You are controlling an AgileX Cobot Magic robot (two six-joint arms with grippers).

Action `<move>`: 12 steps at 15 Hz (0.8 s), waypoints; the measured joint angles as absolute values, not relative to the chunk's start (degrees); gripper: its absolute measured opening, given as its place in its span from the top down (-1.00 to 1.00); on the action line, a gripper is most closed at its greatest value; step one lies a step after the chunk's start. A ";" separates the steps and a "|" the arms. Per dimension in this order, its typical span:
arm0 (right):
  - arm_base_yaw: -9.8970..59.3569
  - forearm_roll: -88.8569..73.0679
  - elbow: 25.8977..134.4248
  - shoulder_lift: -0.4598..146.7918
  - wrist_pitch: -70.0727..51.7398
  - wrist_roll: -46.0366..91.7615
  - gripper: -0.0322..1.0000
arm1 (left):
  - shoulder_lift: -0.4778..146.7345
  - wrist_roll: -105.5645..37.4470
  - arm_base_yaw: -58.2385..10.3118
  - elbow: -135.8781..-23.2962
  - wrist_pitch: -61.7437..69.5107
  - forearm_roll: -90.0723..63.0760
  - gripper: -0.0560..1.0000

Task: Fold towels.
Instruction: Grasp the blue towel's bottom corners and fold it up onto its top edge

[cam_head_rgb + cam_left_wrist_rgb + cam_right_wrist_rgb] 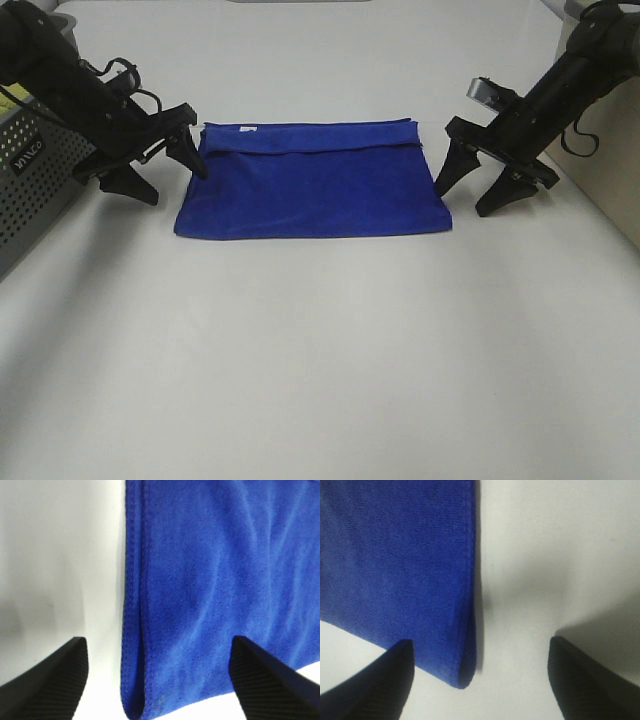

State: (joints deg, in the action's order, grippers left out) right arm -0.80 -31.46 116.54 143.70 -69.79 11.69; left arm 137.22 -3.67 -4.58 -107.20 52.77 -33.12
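Towel (310,190) lies flat on the counter (320,380), far middle part, between the two arms. Deep blue, fuzzy microfibre; it looks folded once, as an upper layer ends in a line just before the far edge, and a small white tag (246,128) shows at that edge.

Handling, my judgement: very light, soft and limp, no stiffness, so it will sag when lifted and can't be pushed like a board. The pile gives friction, so prob. not slippery in the pads; not fragile. The risk is more that only the top layer gets pinched & the layers come apart. Best place to take hold: two corners of one long edge, one per arm, both layers together, close to the hem.

Left claw (165,172) is spread wide, holding nothing; in its wrist view the towel's doubled left edge and a corner lie between the fingers. Right claw (470,192) is also spread wide & empty, just beside the right edge, w/ a corner between its fingers. If the fingertips touch cloth or counter, I can't tell.

Containers: a grey box (30,190) w/ holes stands at the left border of the exterior view; its inside is not visible, so contents unknown. A beige thing (612,180) at the right border is cut off, so I can't say if it is a container
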 joint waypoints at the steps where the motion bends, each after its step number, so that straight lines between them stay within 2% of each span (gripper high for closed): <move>1: -0.80 -31.74 116.31 143.64 -69.90 11.80 -0.48 | 137.97 -3.04 -4.58 -107.20 53.63 -33.00 -0.45; 5: 2.81 -31.28 116.14 143.64 -69.90 11.92 -0.38 | 139.74 -2.29 -6.76 -107.20 53.63 -33.58 -0.38; 7: 4.87 -31.28 116.08 143.81 -69.96 11.34 -0.14 | 139.86 -1.72 -8.88 -107.20 52.37 -34.03 -0.30; 8: 4.98 -31.28 115.97 143.81 -70.02 10.94 0.07 | 140.20 -0.92 -9.45 -107.20 52.20 -34.03 -0.14; 9: 4.93 -30.71 115.97 143.81 -69.96 9.91 0.37 | 140.37 -0.74 -9.63 -107.20 52.08 -33.98 0.14; 10: 4.70 -29.68 115.97 143.87 -69.96 9.17 0.70 | 140.60 -0.57 -9.63 -107.20 52.08 -33.63 0.53; 11: 4.41 -28.99 115.97 143.93 -69.96 8.48 0.90 | 140.60 -0.57 -9.63 -107.20 52.48 -33.06 0.78; 12: 4.13 -28.71 115.97 143.93 -69.96 8.31 0.91 | 140.60 -0.52 -9.57 -107.20 53.23 -32.43 0.84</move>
State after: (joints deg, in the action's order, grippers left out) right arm 4.13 -28.71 115.97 143.93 -69.96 8.31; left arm 140.60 -0.52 -9.57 -107.20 53.23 -32.43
